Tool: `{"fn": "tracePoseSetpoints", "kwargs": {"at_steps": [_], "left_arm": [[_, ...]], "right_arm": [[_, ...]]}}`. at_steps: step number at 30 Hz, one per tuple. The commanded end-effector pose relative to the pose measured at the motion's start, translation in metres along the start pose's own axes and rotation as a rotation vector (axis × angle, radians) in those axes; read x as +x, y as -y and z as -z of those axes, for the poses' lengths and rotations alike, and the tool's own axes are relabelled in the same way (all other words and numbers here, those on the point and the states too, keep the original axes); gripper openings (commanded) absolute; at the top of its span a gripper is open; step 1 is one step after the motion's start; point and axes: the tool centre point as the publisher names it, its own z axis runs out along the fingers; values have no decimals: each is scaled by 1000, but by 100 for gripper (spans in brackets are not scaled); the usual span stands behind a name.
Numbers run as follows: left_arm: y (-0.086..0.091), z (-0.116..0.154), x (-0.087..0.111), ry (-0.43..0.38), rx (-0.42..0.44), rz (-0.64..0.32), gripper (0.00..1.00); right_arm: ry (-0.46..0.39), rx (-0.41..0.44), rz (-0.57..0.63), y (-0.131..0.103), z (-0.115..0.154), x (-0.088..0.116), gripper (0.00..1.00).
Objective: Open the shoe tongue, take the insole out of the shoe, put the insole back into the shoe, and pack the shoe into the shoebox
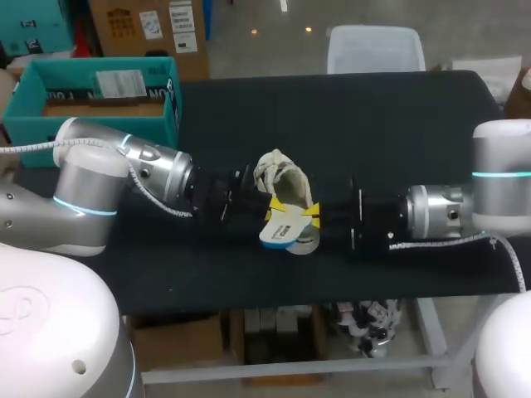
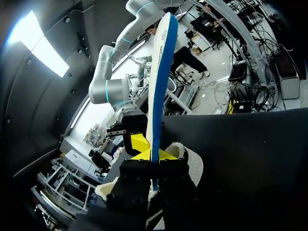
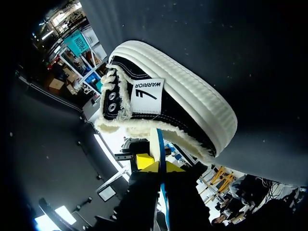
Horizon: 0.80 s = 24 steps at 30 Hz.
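Left claw (image 2: 154, 158) and right claw (image 3: 159, 166) both pinch the insole (image 1: 280, 229); one should probably let go before it slides into the shoe (image 1: 284, 178).

Head camera above, facing down; wrist cameras close, sharing insole (image 2: 158, 86)

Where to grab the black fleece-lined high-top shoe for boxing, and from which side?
Probably the fleece-trimmed collar wall of the black high-top shoe: one finger inside the mouth, one outside, from above. The mouth seems to face up and that wall is thin; the white ribbed rubber sole looks too wide. Note: left claw and right claw both hold the blue-edged white insole.
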Motion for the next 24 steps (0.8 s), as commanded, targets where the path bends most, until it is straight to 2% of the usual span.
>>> {"fn": "tracePoseSetpoints", "kwargs": {"at_steps": [1, 3, 8, 11, 19, 24], "left_arm": [[-1, -3, -4, -22, 10, -33, 0], [0, -4, -6, -47, 12, -60, 0], [1, -5, -9, -90, 16, -89, 0], [-5, -7, -10, -114, 8, -99, 0], [-23, -11, -17, -137, 1, -112, 0], [-26, -14, -22, -155, -12, -140, 0]], "right_arm": [[88, 61, 17, -7, -8, 13, 0], [137, 72, 23, -8, -9, 16, 0], [182, 103, 25, -12, -11, 20, 0], [209, 104, 31, -15, -13, 22, 0], [223, 91, 66, -16, -10, 25, 0], [243, 83, 98, -14, -7, 24, 0]]}}
